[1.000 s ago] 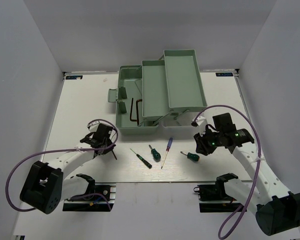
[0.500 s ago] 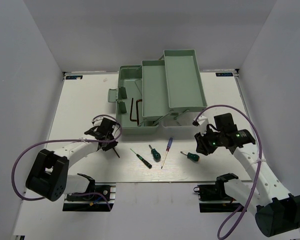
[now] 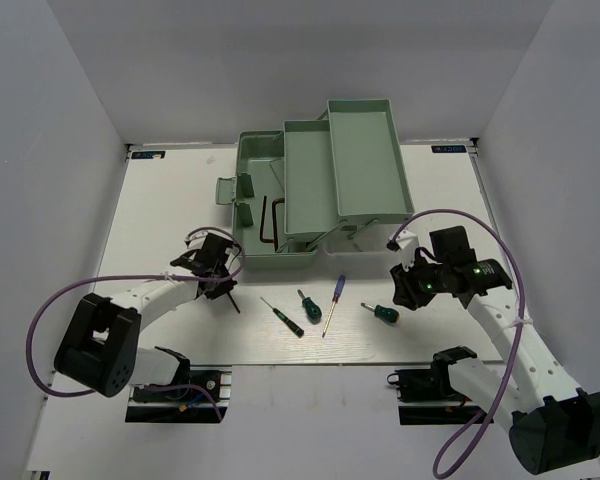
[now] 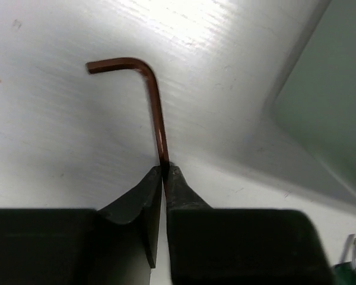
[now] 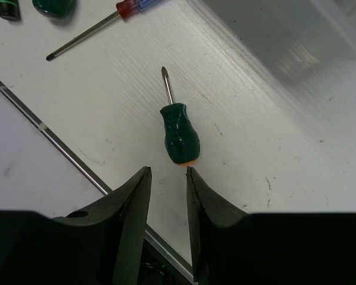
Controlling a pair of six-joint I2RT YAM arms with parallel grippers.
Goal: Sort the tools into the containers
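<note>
Sorting well short of done. Already inside the open sage-green toolbox, upper centre of the overhead view: dark hex keys. Pinched by its long shank in the left gripper, just left of the box: another hex key, brown, L-shaped. Loose on the table, lower centre: four screwdrivers, the right gripper narrowly parted and empty near a stubby green screwdriver.
</note>
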